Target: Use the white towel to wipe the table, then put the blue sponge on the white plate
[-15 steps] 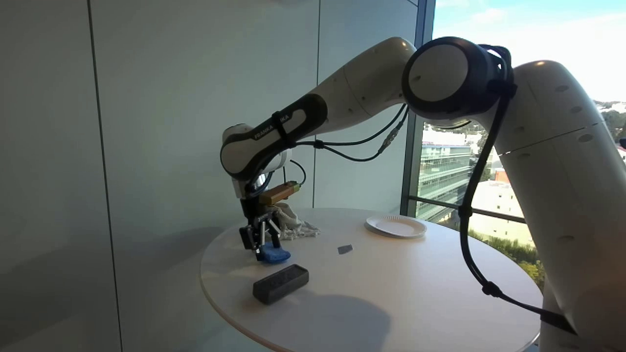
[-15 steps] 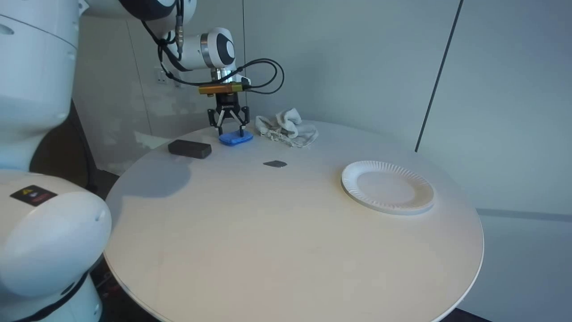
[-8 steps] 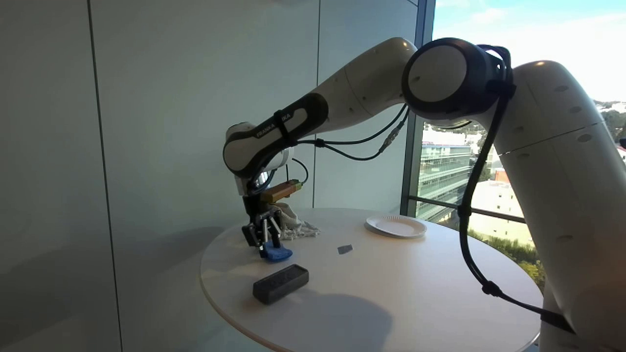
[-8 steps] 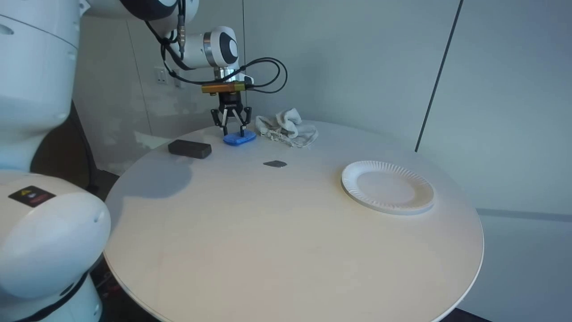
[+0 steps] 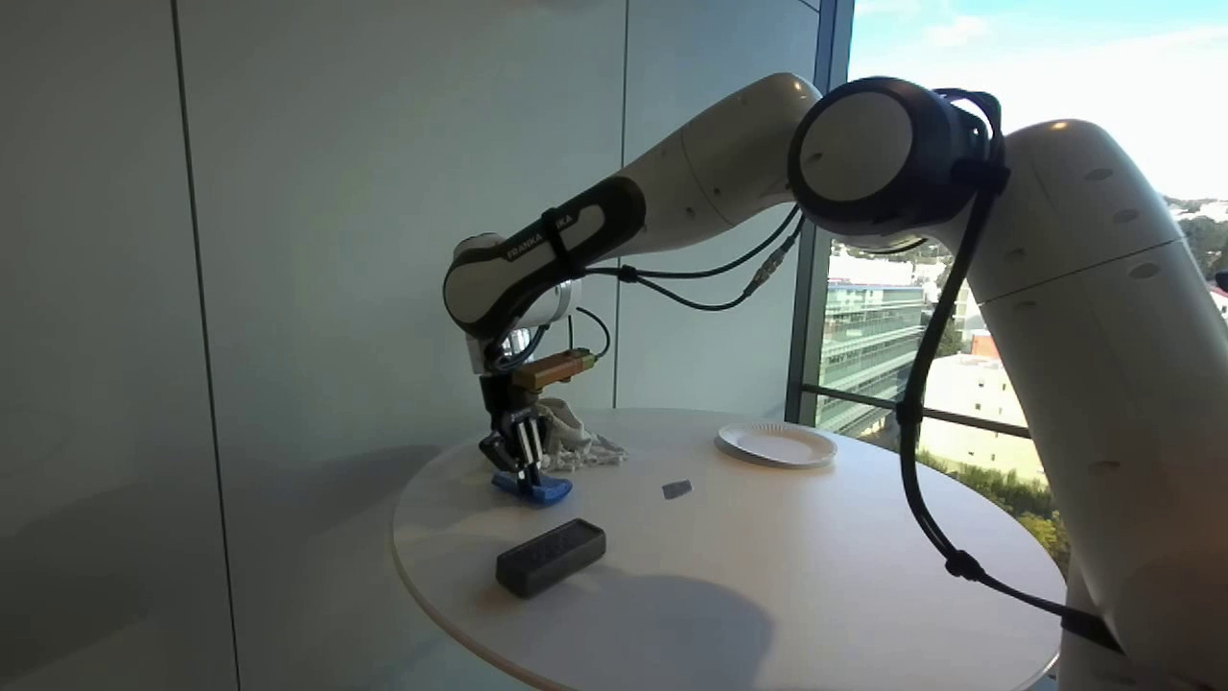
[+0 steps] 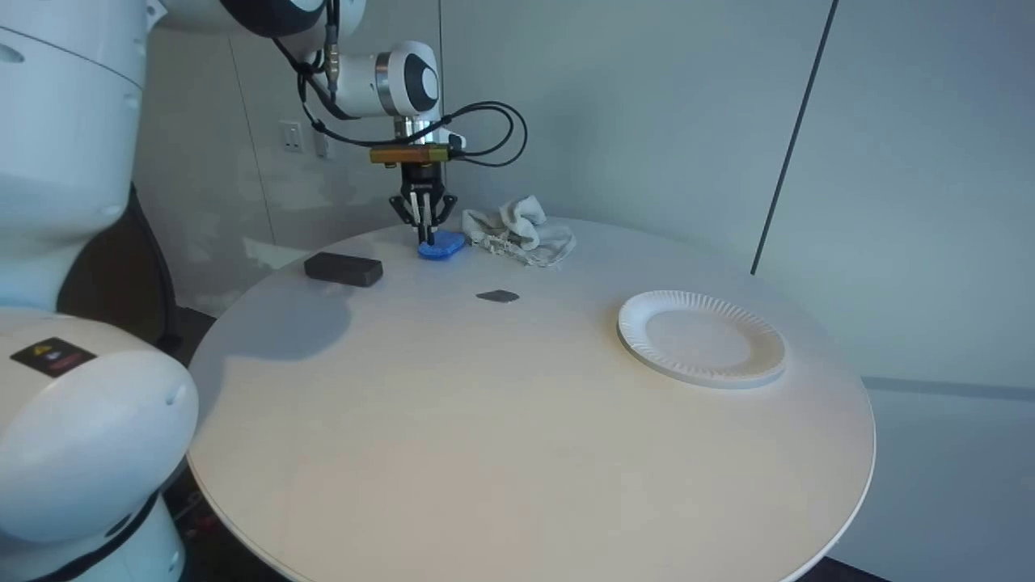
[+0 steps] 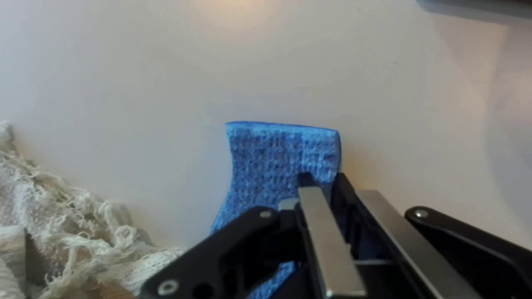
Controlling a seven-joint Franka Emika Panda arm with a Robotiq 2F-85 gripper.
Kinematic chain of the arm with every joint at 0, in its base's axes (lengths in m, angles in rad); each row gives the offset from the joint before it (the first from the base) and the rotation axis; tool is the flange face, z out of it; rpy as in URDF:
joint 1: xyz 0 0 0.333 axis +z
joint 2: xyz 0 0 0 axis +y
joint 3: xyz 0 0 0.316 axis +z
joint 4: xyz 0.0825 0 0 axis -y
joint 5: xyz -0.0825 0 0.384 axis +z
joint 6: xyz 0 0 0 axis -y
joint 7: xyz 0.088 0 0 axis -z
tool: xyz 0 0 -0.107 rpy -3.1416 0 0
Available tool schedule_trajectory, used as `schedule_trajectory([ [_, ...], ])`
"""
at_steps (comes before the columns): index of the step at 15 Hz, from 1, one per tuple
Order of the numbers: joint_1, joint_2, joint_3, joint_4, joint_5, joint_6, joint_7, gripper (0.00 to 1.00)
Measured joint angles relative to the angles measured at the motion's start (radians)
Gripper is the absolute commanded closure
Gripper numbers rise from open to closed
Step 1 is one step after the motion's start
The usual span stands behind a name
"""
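The blue sponge has its textured face up in the wrist view. My gripper is shut on its right side, the fingertips a narrow gap apart with sponge pinched between them. In both exterior views the gripper points down at the sponge, low over the table. Just beside it lies the crumpled white towel, whose fringe shows at lower left in the wrist view. The white plate sits away from the gripper with nothing on it.
A dark grey oblong block stands on the table near the sponge, also seen in an exterior view. A small flat grey patch lies between sponge and plate. The wall rises close behind the table's far edge.
The fingers, spread wide over the sponge a second ago, have come together on it. Gripper and sponge have shifted a little towards the towel. Towel, plate and block have stayed put.
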Motion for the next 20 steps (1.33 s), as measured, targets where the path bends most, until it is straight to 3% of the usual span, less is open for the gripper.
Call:
schedule_trajectory([
  [1, -0.003, 0.0, -0.001, 0.001, 0.001, 0.002, 0.0, 0.95],
  [7, -0.007, -0.062, -0.039, -0.002, -0.027, 0.051, 0.066, 0.96],
  [11, -0.007, -0.163, -0.076, -0.037, -0.112, 0.047, 0.181, 0.96],
  [20, -0.042, -0.412, -0.113, -0.251, -0.274, -0.155, 0.524, 0.96],
])
